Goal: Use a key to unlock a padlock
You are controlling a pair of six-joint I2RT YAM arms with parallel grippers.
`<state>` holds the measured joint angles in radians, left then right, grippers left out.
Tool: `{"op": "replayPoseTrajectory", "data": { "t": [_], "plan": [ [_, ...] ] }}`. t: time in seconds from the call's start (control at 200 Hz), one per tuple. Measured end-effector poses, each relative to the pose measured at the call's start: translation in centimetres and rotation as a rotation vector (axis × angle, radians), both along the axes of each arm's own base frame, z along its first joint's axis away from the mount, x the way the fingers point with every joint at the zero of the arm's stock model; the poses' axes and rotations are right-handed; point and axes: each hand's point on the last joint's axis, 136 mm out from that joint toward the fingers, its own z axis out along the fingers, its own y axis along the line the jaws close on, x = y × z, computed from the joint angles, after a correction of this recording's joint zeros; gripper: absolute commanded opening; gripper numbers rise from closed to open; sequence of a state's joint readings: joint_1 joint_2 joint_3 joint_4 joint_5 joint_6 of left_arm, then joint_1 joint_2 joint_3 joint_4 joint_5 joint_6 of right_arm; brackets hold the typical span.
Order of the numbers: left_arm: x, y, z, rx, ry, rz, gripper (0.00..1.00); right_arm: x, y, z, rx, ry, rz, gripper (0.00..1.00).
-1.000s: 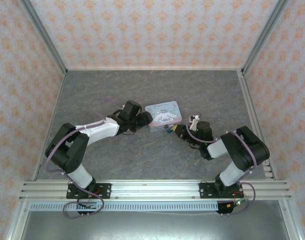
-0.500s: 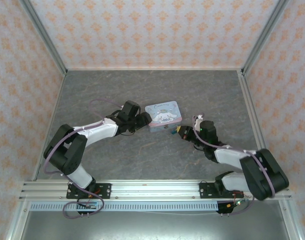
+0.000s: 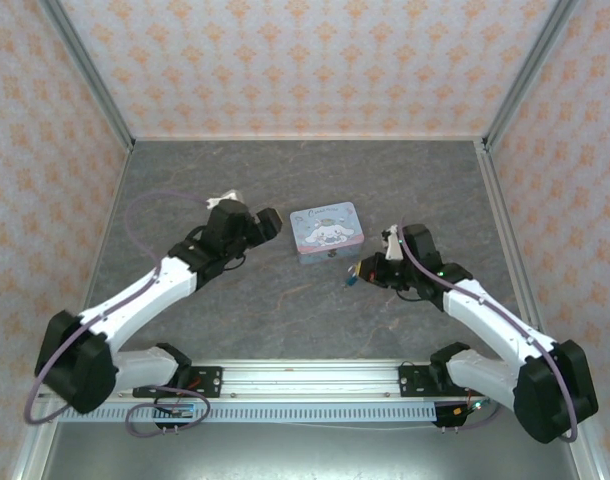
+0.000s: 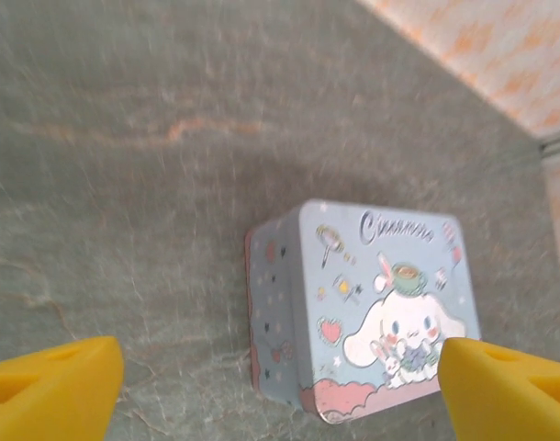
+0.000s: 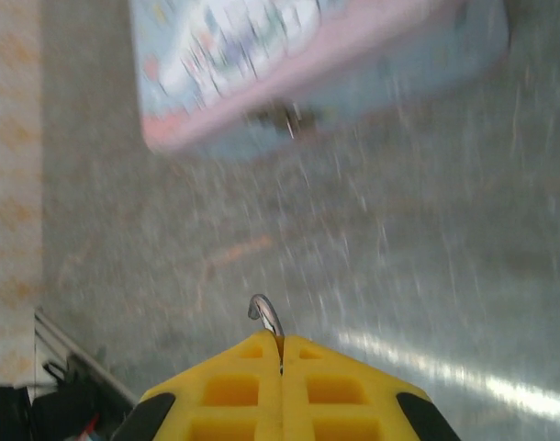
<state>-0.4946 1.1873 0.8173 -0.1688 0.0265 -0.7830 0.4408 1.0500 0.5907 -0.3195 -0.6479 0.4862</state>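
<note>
Your blue tin [image 4: 372, 303], with curly writing that starts "Cinna" on its lid, sits just ahead of your left gripper [image 3: 267, 222], whose jaws stand wide apart. Your right gripper [image 5: 281, 354] pinches the padlock [image 5: 264, 314] tight. Its metal loop pokes out in front.

My arms [image 3: 135, 295] wear white shells between black joints, a thin purple cable [image 3: 150, 200] looping along each. My fingers [image 5: 229, 390] are bright yellow blocks with moulded recesses. Black bases [image 3: 180, 378] bolt onto a silver rail [image 3: 305, 372].
</note>
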Motion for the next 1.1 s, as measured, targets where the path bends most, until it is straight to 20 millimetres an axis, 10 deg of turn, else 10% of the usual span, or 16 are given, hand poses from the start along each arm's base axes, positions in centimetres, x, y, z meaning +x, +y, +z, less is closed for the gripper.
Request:
{"op": "replayPoseTrajectory", "data": {
  "t": [0.235, 0.621, 0.916, 1.101],
  "plan": [
    [-2.0, 3.8, 2.2, 0.081, -0.109, 0.086, 0.93, -5.3, 1.4, -4.4, -0.103, 0.258, 0.080, 0.04],
    [-4.0, 6.3, 1.3, 0.187, -0.096, 0.122, 0.94, -2.9, 1.0, -8.6, -0.214, 0.303, -0.031, 0.27],
    [-4.7, 8.4, 1.2, 0.307, -0.091, 0.151, 0.96, 1.6, -1.4, -3.8, -0.198, 0.067, -0.142, 0.44],
    [-5.1, 11.0, 2.9, 0.413, -0.147, 0.237, 0.97, 4.5, -6.0, 2.1, -0.273, -0.233, -0.270, 0.78]
  ]
}}
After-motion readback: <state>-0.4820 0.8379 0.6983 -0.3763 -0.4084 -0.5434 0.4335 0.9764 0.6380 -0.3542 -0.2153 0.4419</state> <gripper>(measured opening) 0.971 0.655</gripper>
